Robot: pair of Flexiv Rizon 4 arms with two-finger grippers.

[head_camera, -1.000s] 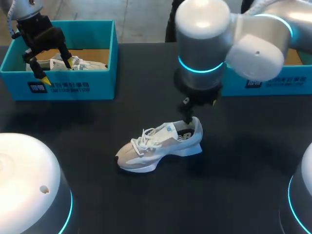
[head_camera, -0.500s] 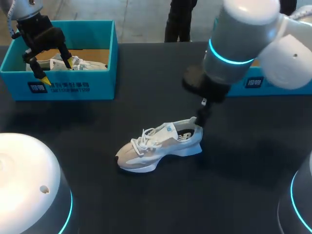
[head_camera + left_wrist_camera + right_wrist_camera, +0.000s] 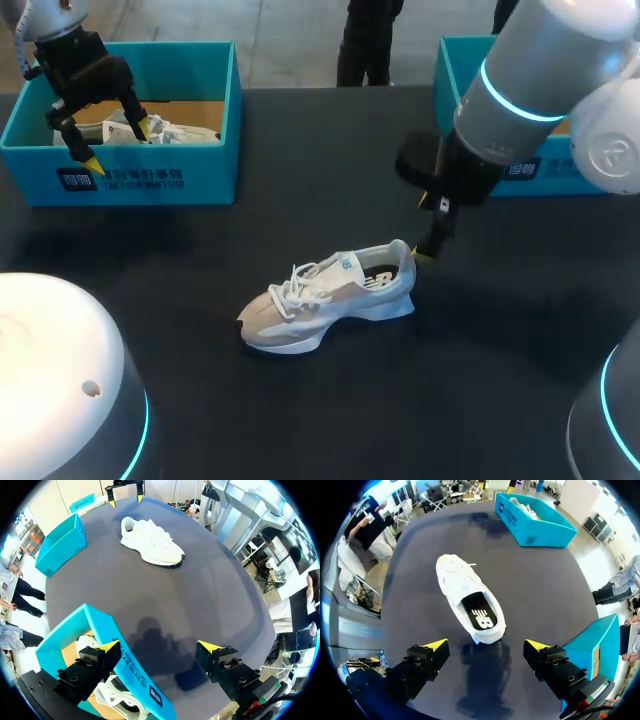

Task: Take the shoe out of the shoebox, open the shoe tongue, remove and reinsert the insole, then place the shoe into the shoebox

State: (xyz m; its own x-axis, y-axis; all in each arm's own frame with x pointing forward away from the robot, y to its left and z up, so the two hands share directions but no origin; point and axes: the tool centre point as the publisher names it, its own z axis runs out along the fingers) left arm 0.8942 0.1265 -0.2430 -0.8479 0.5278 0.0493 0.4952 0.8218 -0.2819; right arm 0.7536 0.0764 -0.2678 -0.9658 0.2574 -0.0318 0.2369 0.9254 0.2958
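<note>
At the middle of the black table [image 3: 300, 180] a white and beige shoe [image 3: 330, 300] stands upright on its sole, outside any box. Its toe points to the near left and its heel to the right. White laces [image 3: 295, 285] are threaded over the top, and a black insole [image 3: 480, 615] shows inside the shoe's opening.

Just to the right of the heel hangs the right gripper [image 3: 486, 645]. Its yellow-tipped fingers are spread wide, touching nothing and holding nothing.

At the far left sits a teal shoebox [image 3: 150, 180], open at the top, with a second shoe [image 3: 175, 132] lying inside. The left gripper [image 3: 118, 145] hangs over this box's near wall, fingers apart and empty, one over the inside and one outside.

A second box [image 3: 455, 70], also teal, sits at the far right.
</note>
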